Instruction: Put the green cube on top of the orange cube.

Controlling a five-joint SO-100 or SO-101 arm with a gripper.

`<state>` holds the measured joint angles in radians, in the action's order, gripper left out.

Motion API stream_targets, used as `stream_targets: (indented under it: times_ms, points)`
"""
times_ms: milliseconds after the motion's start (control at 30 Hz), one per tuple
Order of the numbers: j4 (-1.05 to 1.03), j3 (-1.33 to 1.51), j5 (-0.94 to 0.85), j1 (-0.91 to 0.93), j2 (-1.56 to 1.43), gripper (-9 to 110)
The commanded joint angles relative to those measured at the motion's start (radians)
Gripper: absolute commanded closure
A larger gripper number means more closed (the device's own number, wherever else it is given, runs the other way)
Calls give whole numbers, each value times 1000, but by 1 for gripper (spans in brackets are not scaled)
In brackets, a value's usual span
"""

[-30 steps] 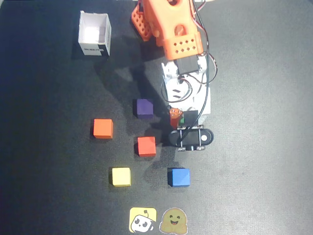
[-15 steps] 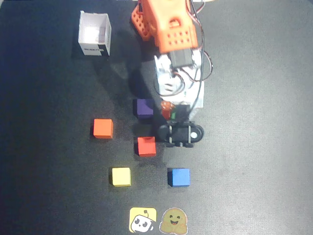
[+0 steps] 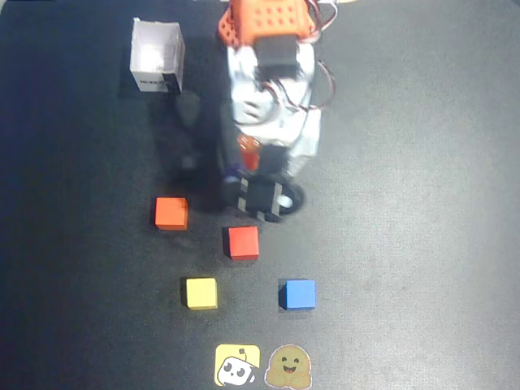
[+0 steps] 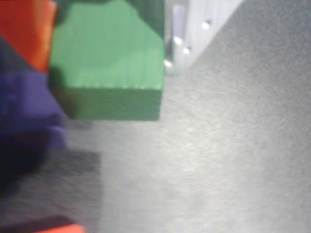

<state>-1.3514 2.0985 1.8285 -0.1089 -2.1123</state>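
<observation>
In the overhead view, the white box (image 3: 158, 57) sits up and far left of my gripper (image 3: 262, 166). The orange cube (image 3: 171, 213) lies to its lower left, well apart, and the yellow cube (image 3: 201, 292) lower still. The red cube (image 3: 243, 242) is just below my gripper, near it. The blue cube (image 3: 300, 293) lies farther down and slightly right. Two stickers (image 3: 261, 366) rest at the bottom edge.

In the wrist view, the green cube (image 4: 109, 63) fills the upper left, clamped between my orange finger (image 4: 24, 29) on its left and the pale one (image 4: 194, 29) on its right. The purple cube (image 4: 29, 107) shows blurred, just left of and below it.
</observation>
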Motion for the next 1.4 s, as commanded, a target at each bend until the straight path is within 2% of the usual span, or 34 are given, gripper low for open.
stream_targets:
  times_ms: [0,433,667,1100,1200,1367]
  points:
    - [-23,-43,-28,77,-58,95]
    - [-57,6,-140,400,-121,95]
    - [-64,20,-152,508,-146,95]
    - [-43,80,14,523,-178,95]
    - [18,87,-34,523,-184,95]
    - [110,98,-215,525,-170,95]
